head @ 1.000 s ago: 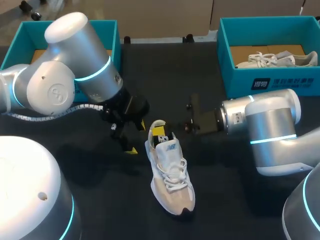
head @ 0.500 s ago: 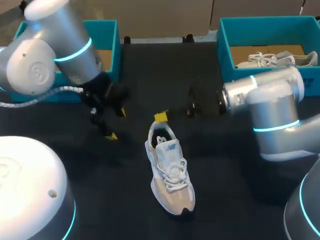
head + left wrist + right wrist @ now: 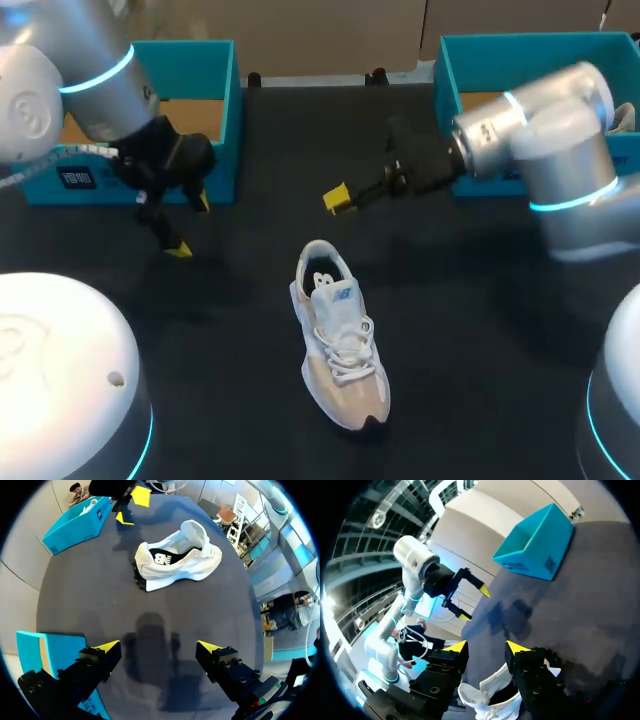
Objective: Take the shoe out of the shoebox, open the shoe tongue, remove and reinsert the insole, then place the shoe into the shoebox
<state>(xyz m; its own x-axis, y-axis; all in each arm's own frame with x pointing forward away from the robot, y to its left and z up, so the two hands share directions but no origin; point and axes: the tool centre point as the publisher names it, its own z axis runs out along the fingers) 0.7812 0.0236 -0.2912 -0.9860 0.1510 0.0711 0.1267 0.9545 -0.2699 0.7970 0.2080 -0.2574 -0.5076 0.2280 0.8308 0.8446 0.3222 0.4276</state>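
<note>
Task shoe [image 3: 340, 350] stands on its sole on the counter [image 3: 250, 400], outside both boxes, with nothing touching it.
Boxes: the left box [image 3: 215, 160] shows a tan floor; the right box [image 3: 75, 525] holds a second shoe [image 3: 89, 506].
Hands: the left hand [image 3: 190, 225] is spread and empty beside the left box; the right hand [image 3: 337, 198] is spread and empty.

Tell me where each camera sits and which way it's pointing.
Head view: above and behind the robot, looking down at the table; left pincer and right pincer show on their arms, clear of the shoe.
Left wrist view: on the left wrist, facing across the table at the shoe; its open pincer shows.
Right wrist view: on the right wrist, facing the left pincer and a shoebox; its open pincer shows.
Shared: all three see the shoe.
</note>
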